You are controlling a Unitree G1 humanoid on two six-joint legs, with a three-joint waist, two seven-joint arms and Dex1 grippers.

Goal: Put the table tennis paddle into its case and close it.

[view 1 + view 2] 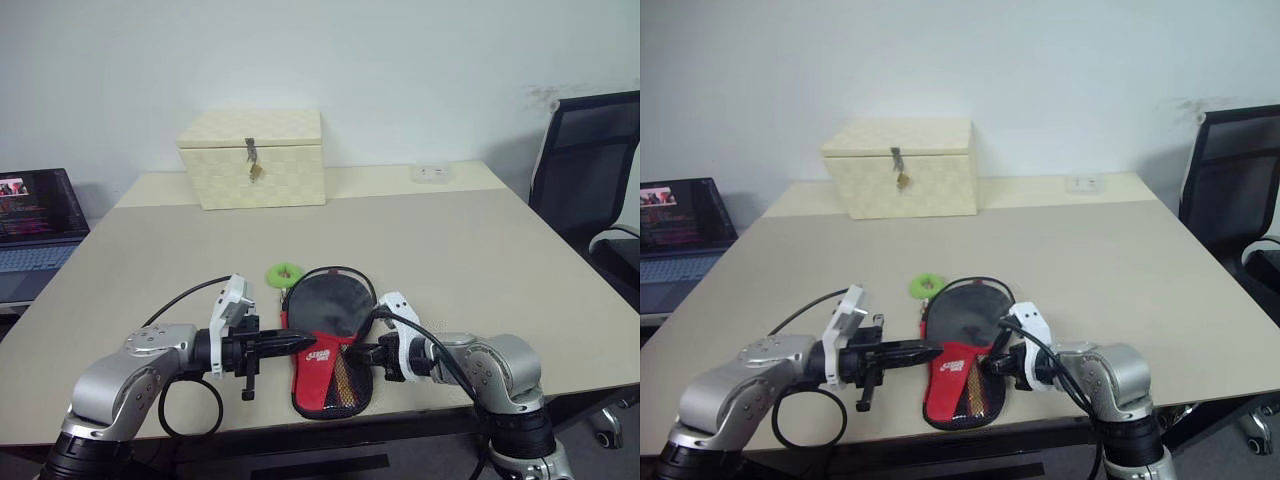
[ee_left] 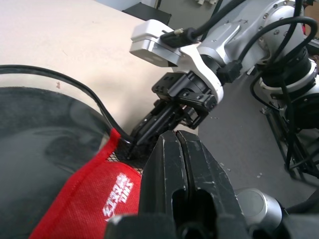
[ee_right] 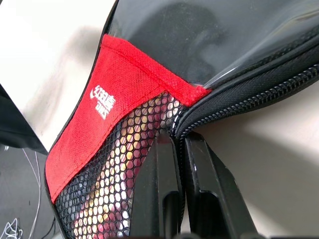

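The case (image 1: 326,345) lies near the 6 o'clock edge of the surface (image 1: 470,250), its red mesh end toward the robot and the green pull tag (image 1: 285,272) at its 11 o'clock. The paddle seems to sit inside already. The left pincer (image 1: 300,343) is fully closed, empty, hovering just above the red end. The right pincer (image 1: 372,352) is pinched on the case's zip edge at 3 o'clock. To close well, the left should pin the case flat while the right draws steadily along the zip track.

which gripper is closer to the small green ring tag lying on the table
Left. The left gripper sits just below the small green ring tag, at the black-and-red zip case's left edge; the right gripper is across the case, at its right edge.
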